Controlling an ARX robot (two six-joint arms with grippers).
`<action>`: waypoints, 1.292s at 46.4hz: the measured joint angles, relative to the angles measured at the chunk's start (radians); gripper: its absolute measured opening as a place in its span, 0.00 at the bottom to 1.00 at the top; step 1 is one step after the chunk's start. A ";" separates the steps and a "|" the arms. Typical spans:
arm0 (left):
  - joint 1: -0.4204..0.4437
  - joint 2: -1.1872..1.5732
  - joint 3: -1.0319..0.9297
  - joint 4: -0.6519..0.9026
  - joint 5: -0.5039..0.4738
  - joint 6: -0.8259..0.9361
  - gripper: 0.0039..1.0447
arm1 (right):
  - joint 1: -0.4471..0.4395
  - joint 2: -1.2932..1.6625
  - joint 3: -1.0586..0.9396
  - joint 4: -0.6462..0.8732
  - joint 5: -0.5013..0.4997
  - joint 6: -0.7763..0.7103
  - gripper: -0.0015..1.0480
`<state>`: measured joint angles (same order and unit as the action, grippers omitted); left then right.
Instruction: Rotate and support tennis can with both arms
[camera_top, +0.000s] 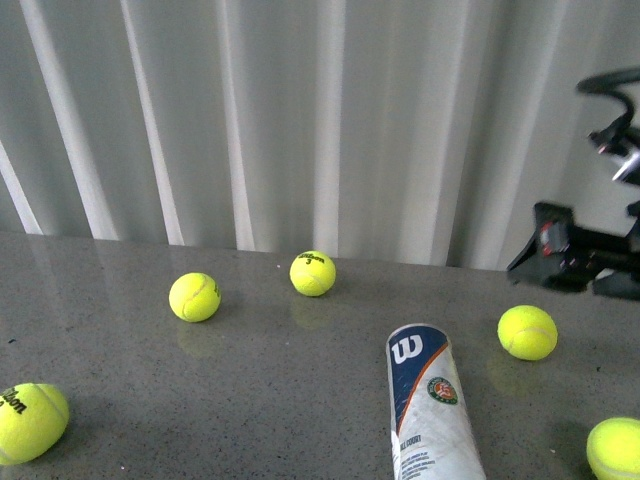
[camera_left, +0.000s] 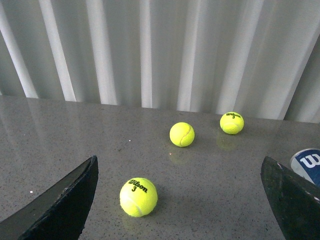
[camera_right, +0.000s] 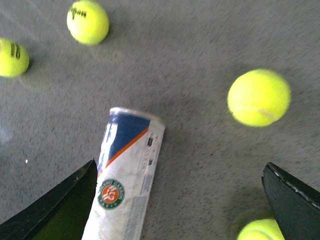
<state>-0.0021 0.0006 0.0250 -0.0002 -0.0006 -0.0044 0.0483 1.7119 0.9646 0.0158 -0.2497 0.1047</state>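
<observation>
The tennis can (camera_top: 428, 410) lies on its side on the grey table, its navy end with the white "W" pointing away from me, low and right of centre in the front view. The right wrist view looks down on the tennis can (camera_right: 127, 175), which lies just inside one finger of my open right gripper (camera_right: 180, 200). Part of my right arm (camera_top: 585, 250) hangs above the table at the far right. My left gripper (camera_left: 180, 200) is open and empty, hovering near a Wilson ball (camera_left: 138, 197). The tennis can's end (camera_left: 307, 164) peeks in beside one left finger.
Several yellow tennis balls lie loose: one ball (camera_top: 527, 332) right of the can, another ball (camera_top: 614, 448) at the front right, a ball (camera_top: 313, 273) and a ball (camera_top: 194, 297) further back, one ball (camera_top: 30, 420) at the front left. A white corrugated wall (camera_top: 300, 120) bounds the table's back.
</observation>
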 joint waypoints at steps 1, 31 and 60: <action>0.000 0.000 0.000 0.000 0.000 0.000 0.94 | 0.005 0.006 -0.003 0.003 0.000 0.000 0.93; 0.000 0.000 0.000 0.000 0.000 0.000 0.94 | 0.191 0.255 0.050 0.028 0.009 0.034 0.93; 0.000 0.000 0.000 0.000 0.000 0.000 0.94 | 0.219 0.403 0.060 0.111 0.019 0.066 0.81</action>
<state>-0.0021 0.0006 0.0250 -0.0006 -0.0006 -0.0044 0.2676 2.1147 1.0245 0.1265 -0.2310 0.1707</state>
